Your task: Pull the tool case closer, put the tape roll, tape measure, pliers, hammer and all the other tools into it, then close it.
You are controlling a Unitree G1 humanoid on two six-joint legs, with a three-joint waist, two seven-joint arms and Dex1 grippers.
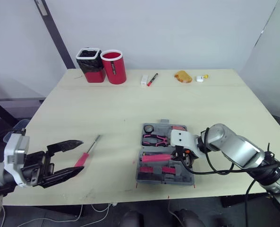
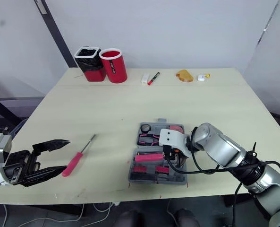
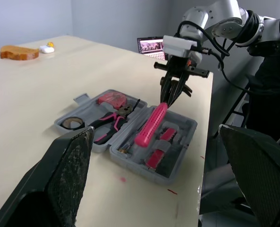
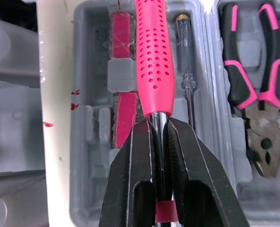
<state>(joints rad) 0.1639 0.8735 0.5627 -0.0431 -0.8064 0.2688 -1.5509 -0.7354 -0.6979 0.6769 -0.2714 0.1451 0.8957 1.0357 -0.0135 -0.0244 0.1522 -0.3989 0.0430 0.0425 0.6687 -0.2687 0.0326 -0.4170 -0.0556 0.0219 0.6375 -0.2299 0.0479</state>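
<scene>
Your right pincer (image 4: 159, 126) was clamped tight on steel shaft of hammer (image 4: 154, 56), just past pink grip, handle angled into tool case (image 1: 140, 176). Probably stiff, head-heavy, bare steel slick, so hold near head seemed safer. Left pincer (image 2: 67, 153) gaped wide, empty, beside screwdriver (image 2: 73, 163) on table (image 1: 130, 104).

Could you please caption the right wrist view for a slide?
Right gripper holds the hammer by its shaft over the case.
</scene>
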